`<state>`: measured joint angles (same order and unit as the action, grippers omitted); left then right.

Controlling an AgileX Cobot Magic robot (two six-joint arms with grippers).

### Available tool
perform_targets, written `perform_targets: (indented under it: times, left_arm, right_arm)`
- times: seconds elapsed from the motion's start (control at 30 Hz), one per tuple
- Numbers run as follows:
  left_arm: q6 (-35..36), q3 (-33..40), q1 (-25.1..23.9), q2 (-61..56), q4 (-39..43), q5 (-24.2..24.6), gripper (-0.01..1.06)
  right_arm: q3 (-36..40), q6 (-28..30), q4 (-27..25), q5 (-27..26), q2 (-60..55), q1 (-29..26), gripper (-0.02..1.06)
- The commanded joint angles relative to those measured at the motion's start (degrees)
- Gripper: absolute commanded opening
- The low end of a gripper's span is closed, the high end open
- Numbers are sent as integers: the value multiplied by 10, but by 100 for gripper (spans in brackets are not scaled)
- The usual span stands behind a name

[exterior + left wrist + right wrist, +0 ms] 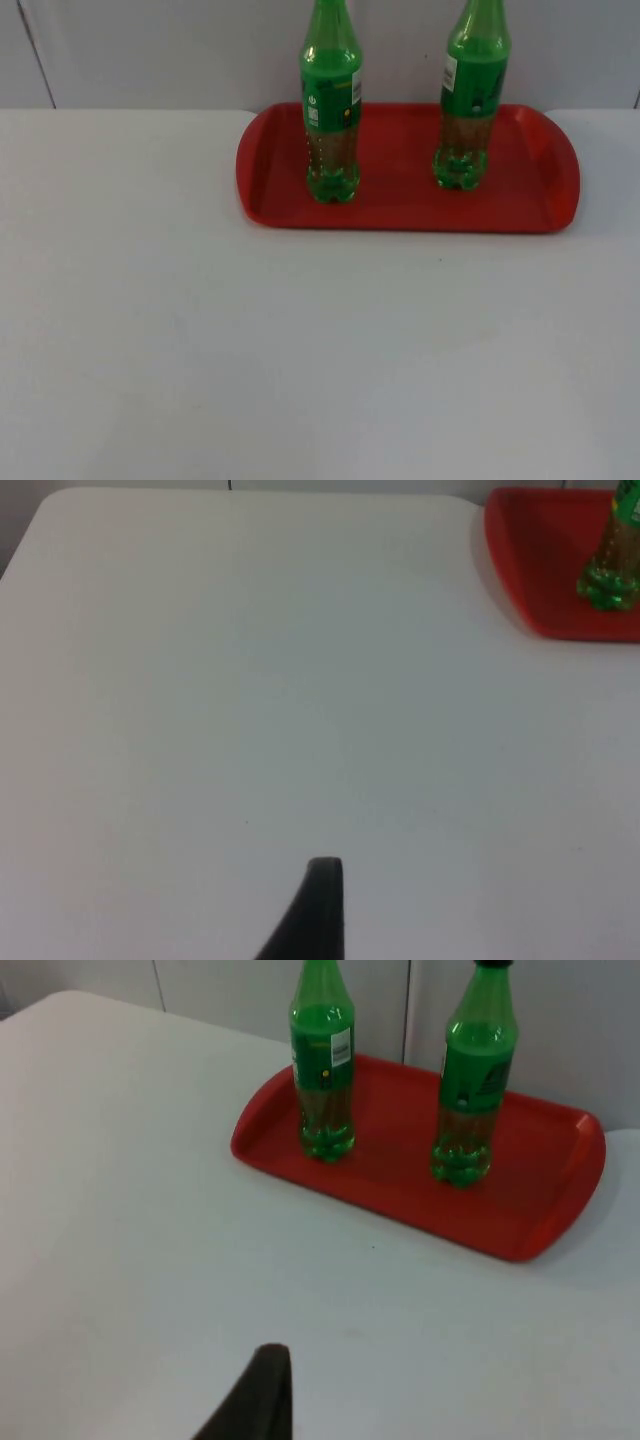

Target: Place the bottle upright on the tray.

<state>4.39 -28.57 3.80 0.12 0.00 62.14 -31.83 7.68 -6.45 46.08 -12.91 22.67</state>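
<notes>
Near side of the white table (300,350) lies bare. Farther back, the red tray (400,205) carries two green bottles, left bottle (331,100) and right bottle (472,95), both upright. Fingers' state: open or closed, can't tell; both empty.

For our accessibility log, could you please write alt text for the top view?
Two green bottles, the left bottle and the right bottle, stand upright and apart on a red tray at the far side of a white table, against a grey partition wall.
</notes>
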Motion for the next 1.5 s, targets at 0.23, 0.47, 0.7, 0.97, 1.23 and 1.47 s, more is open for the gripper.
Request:
perform_targets:
  times: [0.23,0.47,0.7,0.97,1.23,1.47]
  left_arm:
    - [1,3,3,-1,-6,-6,85]
    - [1,3,3,-1,-6,-6,85]
    - [1,3,3,-1,-6,-6,85]
    - [1,3,3,-1,-6,-6,85]
    - [1,3,3,-1,-6,-6,85]
    - [1,3,3,-1,-6,-6,85]
  right_arm:
    - [3,2,3,62,99,0,105]
    - [4,-28,30,104,129,0,105]
    - [10,-45,40,136,129,-1,105]
    - [23,-77,59,158,129,-1,105]
    - [23,-77,59,158,129,-1,105]
    - [23,-70,57,158,129,-1,105]
